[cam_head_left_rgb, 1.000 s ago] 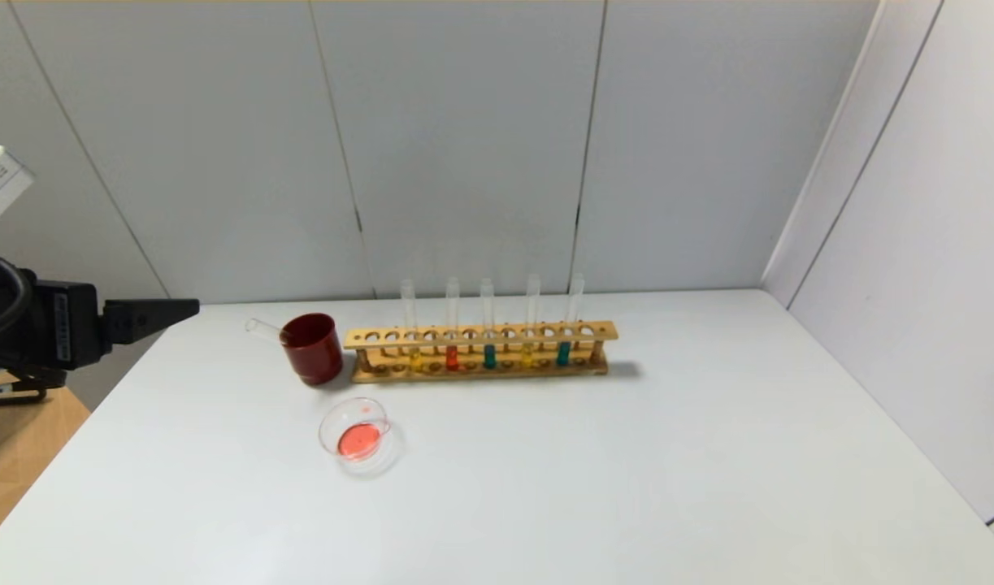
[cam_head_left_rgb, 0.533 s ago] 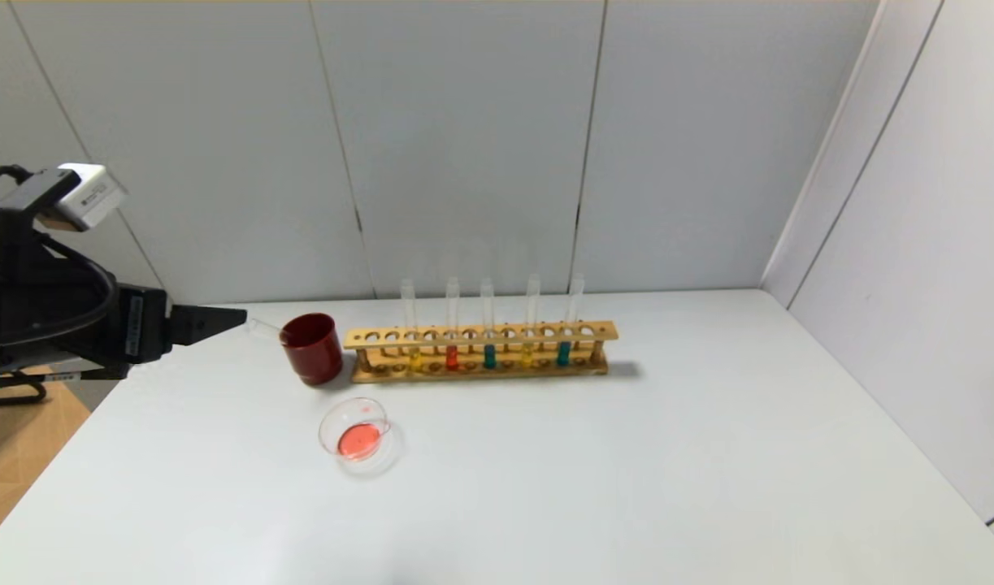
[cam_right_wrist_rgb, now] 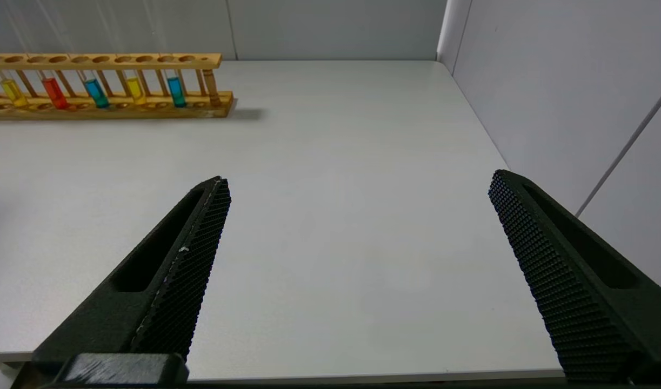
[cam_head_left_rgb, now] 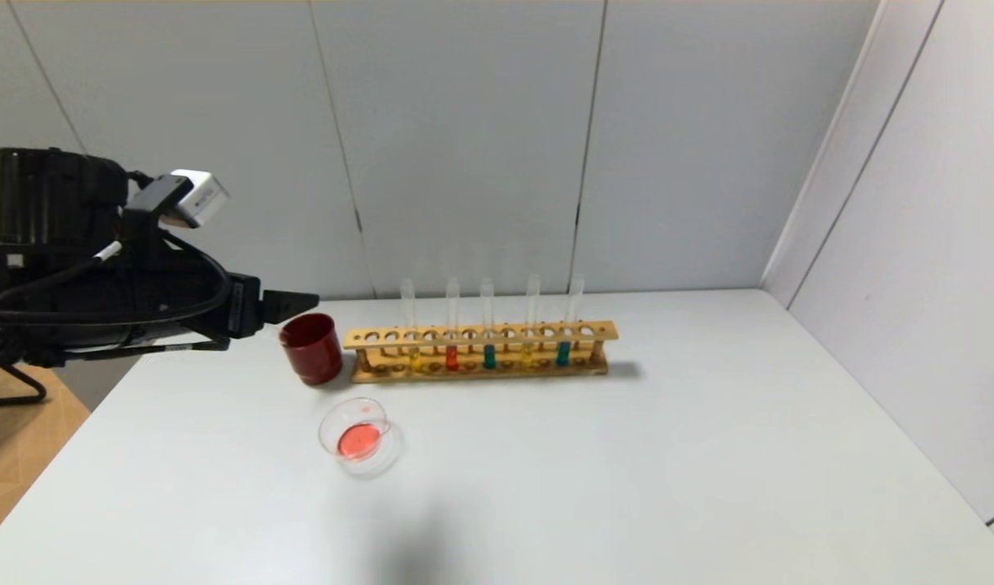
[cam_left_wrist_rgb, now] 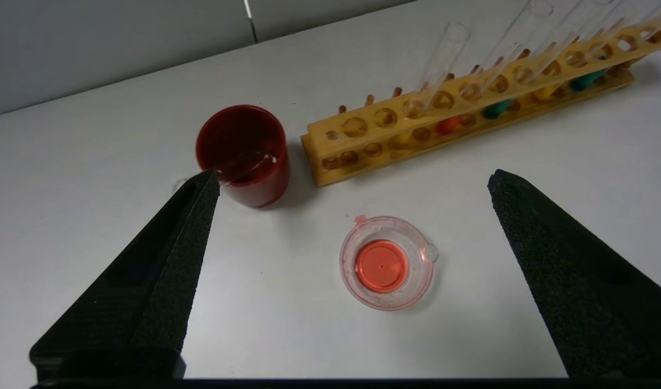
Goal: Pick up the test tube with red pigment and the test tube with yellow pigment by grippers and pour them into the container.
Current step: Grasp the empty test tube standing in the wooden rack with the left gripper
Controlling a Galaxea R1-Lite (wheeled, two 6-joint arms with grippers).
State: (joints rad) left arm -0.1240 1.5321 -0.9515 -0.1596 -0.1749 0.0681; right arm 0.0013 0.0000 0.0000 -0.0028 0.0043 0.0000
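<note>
The test tube with red pigment (cam_head_left_rgb: 452, 356) stands in the wooden rack (cam_head_left_rgb: 480, 331), second from the left; it also shows in the right wrist view (cam_right_wrist_rgb: 53, 92) and the left wrist view (cam_left_wrist_rgb: 447, 125). Test tubes with yellow pigment stand at the rack's left end (cam_head_left_rgb: 415, 358) and fourth along (cam_head_left_rgb: 527, 354). The container (cam_head_left_rgb: 358, 437), a clear dish holding red liquid (cam_left_wrist_rgb: 387, 263), sits in front of the rack. My left gripper (cam_head_left_rgb: 289, 305) is open and empty, raised just left of the cup (cam_left_wrist_rgb: 353, 175). My right gripper (cam_right_wrist_rgb: 357, 181) is open and empty, high over the table's front.
A dark red cup (cam_head_left_rgb: 311, 348) stands at the rack's left end, with an empty glass tube lying in it (cam_left_wrist_rgb: 249, 159). Two teal tubes (cam_head_left_rgb: 489, 355) stand in the rack. Walls close the back and the right side. Bare white table (cam_head_left_rgb: 667, 455) lies to the right.
My left arm has swung right and down from the table's left edge to just beside the cup. It now hides the empty tube's end. Nothing else moved.
</note>
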